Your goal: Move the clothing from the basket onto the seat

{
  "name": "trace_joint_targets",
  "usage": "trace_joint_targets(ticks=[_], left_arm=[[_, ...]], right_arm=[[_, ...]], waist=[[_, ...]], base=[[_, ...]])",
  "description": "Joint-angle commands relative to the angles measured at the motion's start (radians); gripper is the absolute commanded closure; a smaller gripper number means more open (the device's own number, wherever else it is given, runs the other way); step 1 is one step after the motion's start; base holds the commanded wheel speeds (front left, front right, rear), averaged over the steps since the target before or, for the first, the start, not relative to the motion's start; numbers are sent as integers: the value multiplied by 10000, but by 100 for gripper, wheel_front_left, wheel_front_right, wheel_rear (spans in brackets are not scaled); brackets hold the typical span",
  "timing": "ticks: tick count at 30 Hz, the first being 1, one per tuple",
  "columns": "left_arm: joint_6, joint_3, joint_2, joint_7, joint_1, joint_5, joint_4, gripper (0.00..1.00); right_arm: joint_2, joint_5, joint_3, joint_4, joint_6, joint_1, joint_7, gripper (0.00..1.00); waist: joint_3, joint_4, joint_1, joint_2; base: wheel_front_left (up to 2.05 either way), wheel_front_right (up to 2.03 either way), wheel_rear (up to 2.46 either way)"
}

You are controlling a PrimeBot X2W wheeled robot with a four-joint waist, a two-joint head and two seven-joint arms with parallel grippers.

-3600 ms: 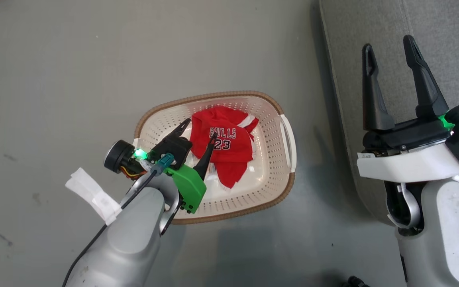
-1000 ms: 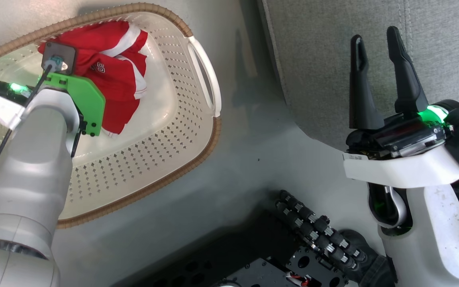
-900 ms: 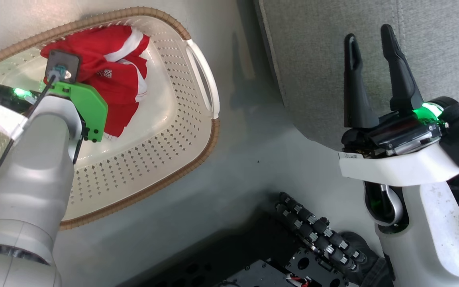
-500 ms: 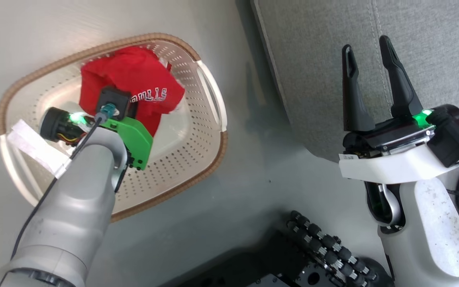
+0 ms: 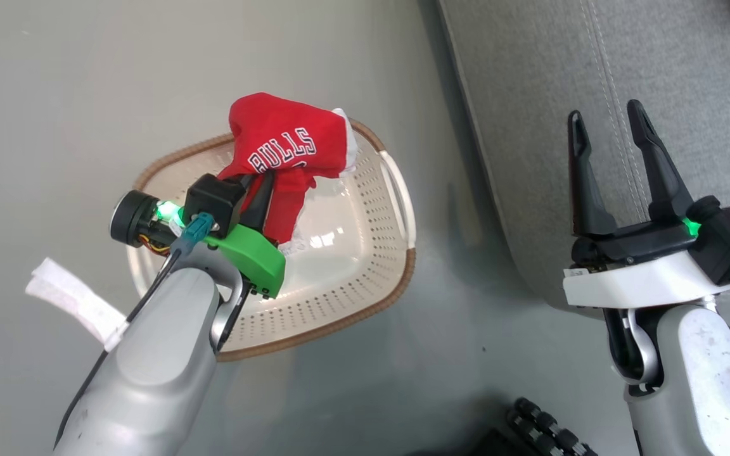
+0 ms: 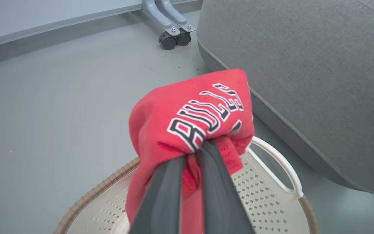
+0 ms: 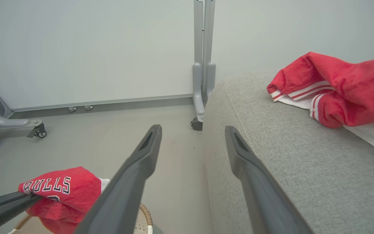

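Observation:
A red jersey [image 5: 282, 152] printed "BULLS" hangs bunched from my left gripper [image 5: 267, 183], which is shut on its cloth above the far rim of the cream basket [image 5: 339, 316]. The left wrist view has both fingers pinched together into the jersey [image 6: 187, 110], over the basket [image 6: 271, 152] and beside the grey seat [image 6: 304, 81]. My right gripper [image 5: 602, 111] stands open and empty over the seat's [image 5: 530, 76] front edge. In the right wrist view, red shorts [image 7: 346, 91] with white stripes lie on the seat [image 7: 287, 162], beyond my right gripper [image 7: 192, 128].
The grey floor surrounds the basket. A wheeled metal stand [image 7: 203, 81] rises against the pale wall behind the seat's corner, its castors [image 6: 170, 37] on the floor. A dark part of my base [image 5: 549, 430] is at the bottom edge. The basket's inside looks bare below the jersey.
The head camera has shifted. My left gripper has lifted the jersey off the basket's floor to above its rim, toward the seat. The right gripper has stayed open.

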Motion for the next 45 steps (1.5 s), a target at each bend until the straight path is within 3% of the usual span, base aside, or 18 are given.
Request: trace_joint_targets(ticks=[1,9,18,30,45], left_arm=[[101,91,105,-51,334,119,-445,100],[381,743,222,-43,1623,243,-3519,100],[165,1694,197,-44,2379,21,-5680,100],[-224,2016,436,-2,3268,-648,-6843,100],[49,1716,612,734,4919,-1221,-8129,100]], right_arm=[[-30,-124,-107,-120,-7,197,96,0],[-29,-369,-611,-641,-7,824,800,0],[-27,-398,-611,-779,-8,1455,1257,0],[-27,-282,-227,-683,-7,2301,1660,0],[-26,-48,-38,-983,-7,3581,2031,0]], waist=[[-1138,1054,1,-1],[-2401,1917,1,-1],[-3578,2417,1,-1],[-5005,2599,1,-1],[-6335,2578,1,-1]], base=[[0,0,0],[0,0,0],[0,0,0],[0,0,0],[0,0,0]])
